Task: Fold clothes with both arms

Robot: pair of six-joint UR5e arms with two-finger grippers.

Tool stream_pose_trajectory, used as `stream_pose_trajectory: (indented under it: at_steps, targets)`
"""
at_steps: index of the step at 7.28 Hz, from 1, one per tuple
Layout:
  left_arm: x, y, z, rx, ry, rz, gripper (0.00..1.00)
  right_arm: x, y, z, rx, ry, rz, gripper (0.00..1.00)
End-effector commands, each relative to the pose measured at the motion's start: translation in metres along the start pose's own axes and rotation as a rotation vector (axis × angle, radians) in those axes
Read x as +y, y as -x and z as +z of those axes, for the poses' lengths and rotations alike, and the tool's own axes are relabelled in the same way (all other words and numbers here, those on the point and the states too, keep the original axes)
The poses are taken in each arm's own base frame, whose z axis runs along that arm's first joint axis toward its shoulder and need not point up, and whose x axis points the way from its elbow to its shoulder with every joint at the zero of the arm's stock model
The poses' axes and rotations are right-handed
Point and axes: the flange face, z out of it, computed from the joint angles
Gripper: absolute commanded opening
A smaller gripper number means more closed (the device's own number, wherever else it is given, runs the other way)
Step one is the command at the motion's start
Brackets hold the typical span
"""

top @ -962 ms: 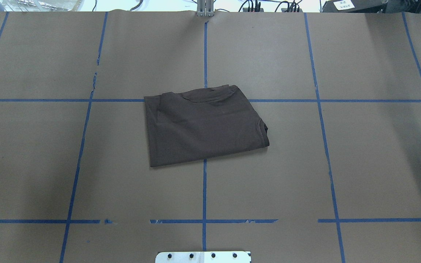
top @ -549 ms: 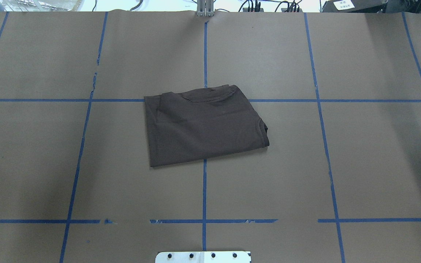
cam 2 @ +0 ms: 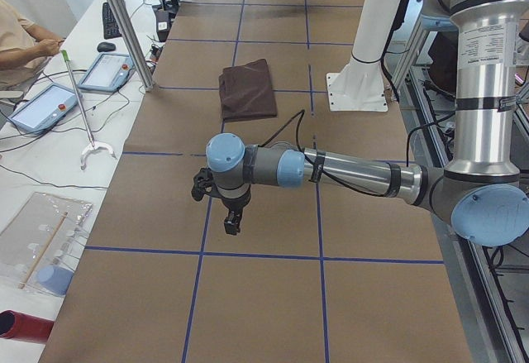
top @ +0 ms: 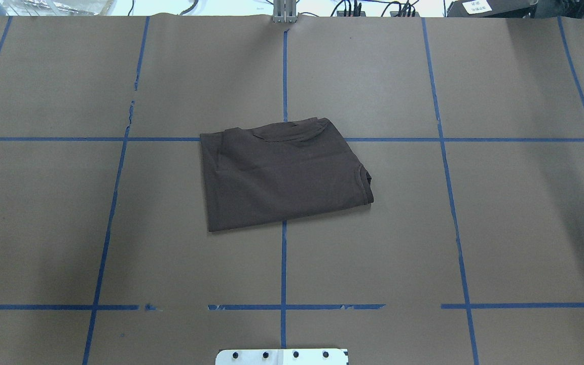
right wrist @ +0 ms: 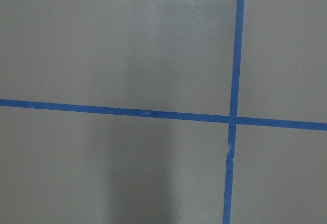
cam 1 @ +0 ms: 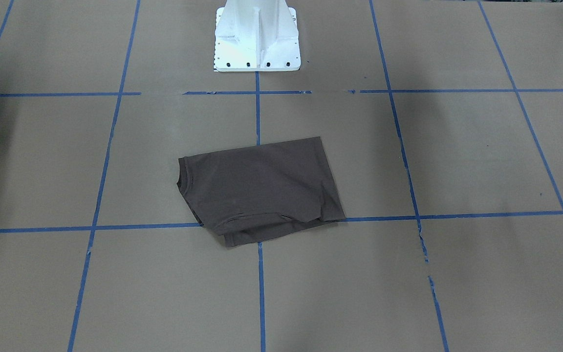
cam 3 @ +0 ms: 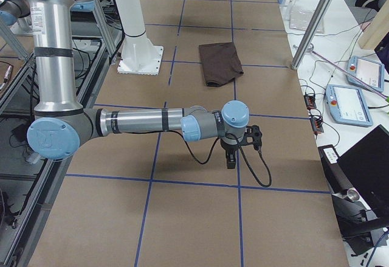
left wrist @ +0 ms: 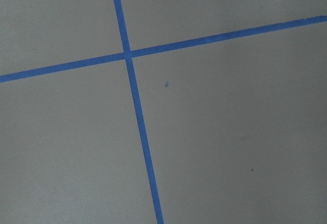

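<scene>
Table (top: 515, 213): brown paper cover, blue tape (top: 284, 263) grid, white pedestal (cam 1: 256, 36) at the robot's edge.

Item 1, shirt (top: 284, 175): dark, lay flat at mid-table over a tape crossing, already folded to a rough rectangle. Long axis ran side to side, from the left arm's half to the right arm's, slightly skewed. Collar end lay toward the robot's right, layered edges on the far side. Nothing touched it.

Item 2, left gripper (cam 2: 231, 221): pointed down above bare paper toward the table's left end, well apart from the shirt. Its wrist view showed only paper and a tape cross, no fingers. Whether the jaws were parted could not be told, and nothing was seen in them.

Item 3, right gripper (cam 3: 230, 157): same posture toward the right end, well apart from the shirt. Jaw state likewise could not be told.

Relation: shirt lay inward of both grippers, along its own long axis. Neither arm looked clearly nearer. Any further fold would likely call for both to come in toward the middle.

Containers: one seen, a clear pouch (cam 2: 41, 243) on the side bench, apparently holding a thin stick and something blue.
</scene>
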Motion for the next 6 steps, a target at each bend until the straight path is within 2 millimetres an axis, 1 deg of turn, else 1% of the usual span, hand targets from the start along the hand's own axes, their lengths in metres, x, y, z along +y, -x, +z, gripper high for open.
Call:
stream_pose_trajectory:
  at_steps: [1, 3, 4, 5, 6]
  targets:
    - [-0.016, -0.022, -0.021, -0.004, -0.045, 0.054, 1.0, -0.001, 0.01, -0.004, -0.001, -0.014, -0.016, 1.0]
    - [-0.018, -0.026, -0.025, 0.003, -0.052, 0.062, 1.0, -0.008, 0.015, -0.007, -0.002, -0.024, -0.027, 1.0]
    - [-0.018, -0.026, -0.026, 0.0, -0.055, 0.066, 1.0, -0.023, 0.026, -0.014, -0.007, -0.037, -0.042, 1.0]
    - [-0.018, -0.032, -0.032, -0.003, -0.067, 0.078, 1.0, -0.026, 0.031, -0.02, -0.009, -0.05, -0.053, 1.0]
    - [-0.016, -0.043, -0.042, -0.006, -0.086, 0.098, 1.0, -0.024, 0.031, -0.019, -0.007, -0.051, -0.056, 1.0]
